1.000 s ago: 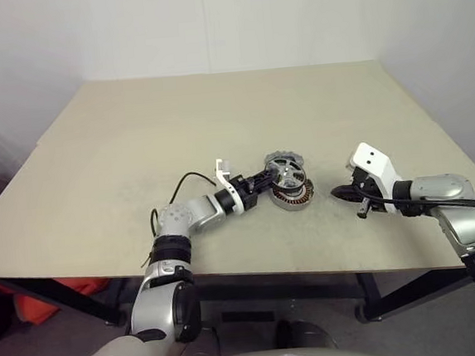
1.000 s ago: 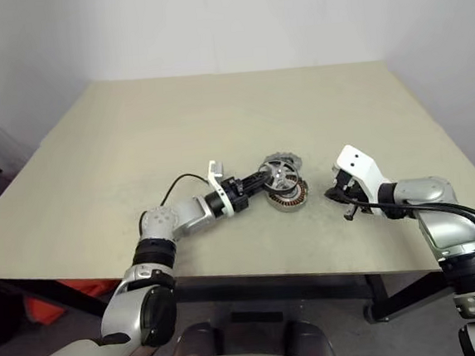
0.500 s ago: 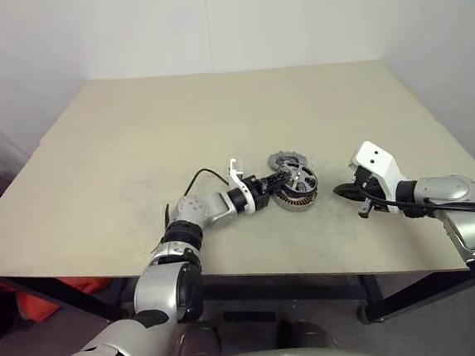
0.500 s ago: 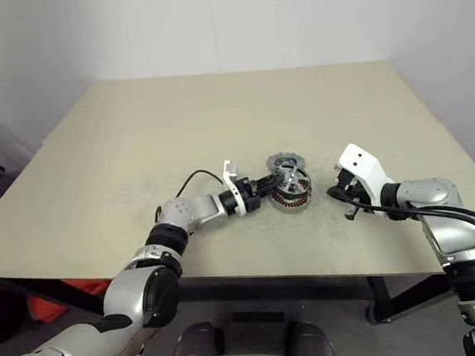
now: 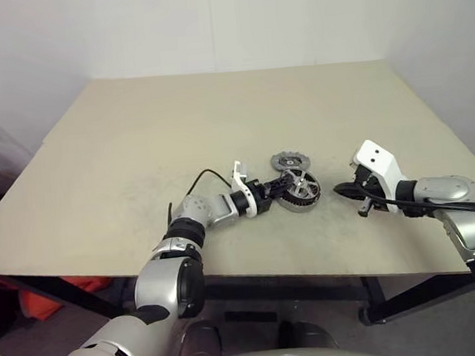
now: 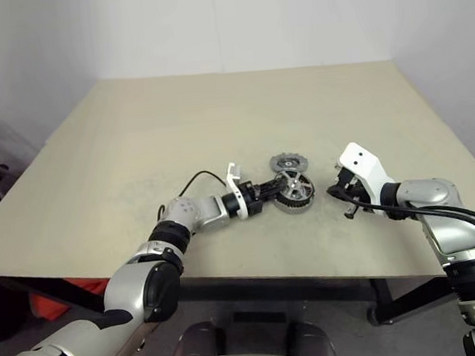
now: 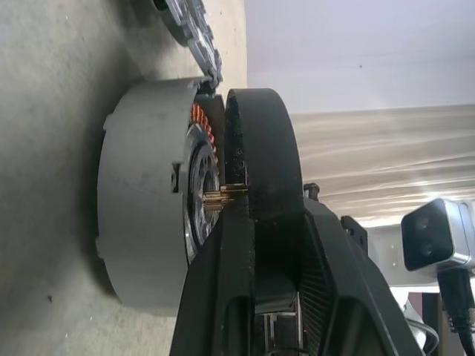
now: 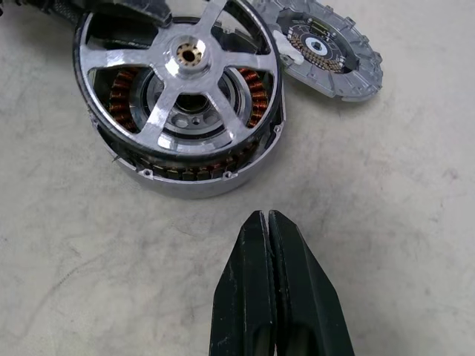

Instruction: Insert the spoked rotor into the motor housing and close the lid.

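The spoked rotor, shiny silver with broad spokes and a dark outer rim, is held just above the mouth of the motor housing, a squat grey cup with copper windings showing between the spokes. It is slightly tilted. My left gripper reaches in level from the left and is shut on the rotor's rim. The lid, a flat grey disc with cut-outs, lies on the table just behind the housing. My right gripper hovers to the right of the housing, shut and holding nothing.
The beige table stretches wide around the parts. Its front edge runs close below both arms. A black cable loops off my left wrist. White walls stand behind the table.
My left gripper has brought the rotor down and to the right, from tilted above the housing to just above its mouth. The lid behind it is now less covered. The right arm stayed put.
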You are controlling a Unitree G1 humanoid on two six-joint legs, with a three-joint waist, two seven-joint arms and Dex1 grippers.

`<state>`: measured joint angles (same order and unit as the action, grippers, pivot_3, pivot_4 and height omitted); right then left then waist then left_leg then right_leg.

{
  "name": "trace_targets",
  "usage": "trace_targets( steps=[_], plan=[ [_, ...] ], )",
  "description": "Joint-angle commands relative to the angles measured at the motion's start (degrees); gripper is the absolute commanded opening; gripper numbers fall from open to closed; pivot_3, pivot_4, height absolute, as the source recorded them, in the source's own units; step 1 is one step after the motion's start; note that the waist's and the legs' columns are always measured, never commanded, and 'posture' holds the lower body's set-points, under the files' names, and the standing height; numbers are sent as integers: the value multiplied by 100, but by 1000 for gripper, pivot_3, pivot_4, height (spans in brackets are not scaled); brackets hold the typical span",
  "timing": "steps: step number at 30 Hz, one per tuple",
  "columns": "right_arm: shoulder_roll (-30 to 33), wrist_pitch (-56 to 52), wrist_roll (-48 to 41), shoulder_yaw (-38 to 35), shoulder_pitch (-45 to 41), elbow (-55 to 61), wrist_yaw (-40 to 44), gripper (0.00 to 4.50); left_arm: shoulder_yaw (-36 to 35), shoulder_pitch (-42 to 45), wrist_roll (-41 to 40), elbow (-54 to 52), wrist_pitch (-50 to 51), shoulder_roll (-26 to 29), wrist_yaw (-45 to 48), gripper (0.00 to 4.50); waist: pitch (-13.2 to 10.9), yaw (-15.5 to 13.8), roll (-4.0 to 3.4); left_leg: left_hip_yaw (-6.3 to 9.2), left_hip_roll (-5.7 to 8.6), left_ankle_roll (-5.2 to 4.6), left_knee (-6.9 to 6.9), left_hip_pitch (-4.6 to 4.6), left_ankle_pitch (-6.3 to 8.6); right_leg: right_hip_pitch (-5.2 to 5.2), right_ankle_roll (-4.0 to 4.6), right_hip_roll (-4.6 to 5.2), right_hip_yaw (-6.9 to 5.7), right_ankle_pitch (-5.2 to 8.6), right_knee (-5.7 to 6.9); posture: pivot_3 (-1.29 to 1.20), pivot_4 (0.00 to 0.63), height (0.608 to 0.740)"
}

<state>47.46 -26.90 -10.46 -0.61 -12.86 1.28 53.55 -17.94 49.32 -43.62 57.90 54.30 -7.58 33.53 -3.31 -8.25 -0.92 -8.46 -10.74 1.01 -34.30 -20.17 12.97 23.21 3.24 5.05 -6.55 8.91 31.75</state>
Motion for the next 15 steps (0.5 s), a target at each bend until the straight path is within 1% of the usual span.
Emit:
trace_targets(
  steps=[1,7,9,13,15],
  plan=[
    [55,7,-84,-196,-89,255,-50,0,4,276,66,55,-15,-414,106,433,1,-11,-1,-1,0,0,0,1,0,-1,0,0,1,0,0,0,0,740],
    [43,6,-89,-190,-93,251,-86,0,-12,327,226,231,-243,-393,53,433,3,-38,-4,-1,0,-1,0,4,0,-4,0,0,2,0,2,0,0,740],
    [37,20,-90,-179,-107,235,-92,0,-5,341,278,268,-311,-381,38,1182,4,-39,-6,-1,0,-1,0,8,0,-9,0,0,2,0,2,0,0,740],
    [15,58,-83,-145,-160,180,-99,0,-98,389,309,345,-367,-343,-84,2361,6,-47,-9,-1,5,-2,-1,25,-2,-29,0,8,1,0,2,0,0,740],
    [-2,76,-74,-123,-201,153,-101,0,-157,411,308,368,-408,-289,-98,2361,7,-47,-10,-1,11,-5,-1,31,-5,-38,-1,13,1,0,2,0,0,740]
  ],
)
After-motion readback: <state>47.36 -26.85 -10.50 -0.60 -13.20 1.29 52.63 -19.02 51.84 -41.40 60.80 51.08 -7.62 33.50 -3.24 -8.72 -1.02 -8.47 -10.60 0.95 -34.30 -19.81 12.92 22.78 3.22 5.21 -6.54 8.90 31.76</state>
